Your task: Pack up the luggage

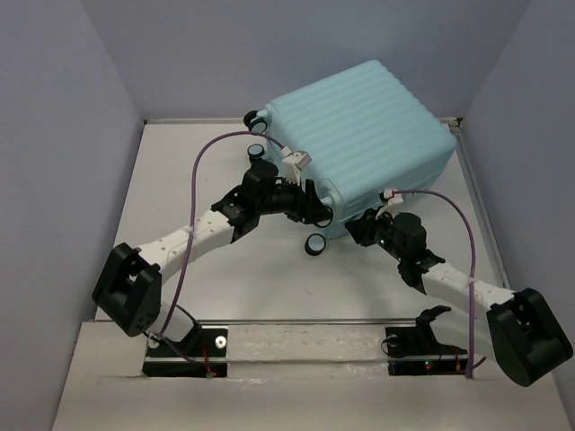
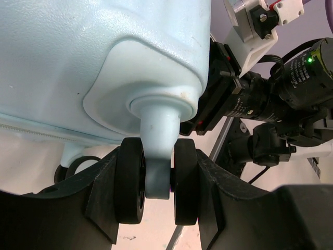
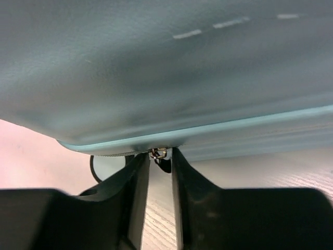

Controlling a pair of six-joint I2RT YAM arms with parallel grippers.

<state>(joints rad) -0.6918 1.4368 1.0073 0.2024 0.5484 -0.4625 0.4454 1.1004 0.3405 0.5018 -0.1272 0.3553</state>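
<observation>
The luggage [image 1: 359, 153] is closed and lies flat on the white table [image 1: 180, 180], toward the far side and a little to the right, with its ribbed aqua shell facing up. Four of its spinner wheels are visible along the left and near edges. Both arms reach in from the near edge and meet at the near side of the case, each with a purple cable [image 1: 202, 171] looping above it.

The left gripper [image 2: 156, 172] is at the near-left corner of the case. It stands about half open, and its two black fingers are closed on a twin wheel [image 2: 130, 179] – one finger touches each black disc, and the pale blue stem is between them.

The right gripper [image 3: 160, 161] is under the near edge, at the zipper line. Only a narrow gap is left between its fingers, and the small metal zipper pull [image 3: 157, 152] sits just at the tips – I cannot tell if it is pinched or only between them.
</observation>
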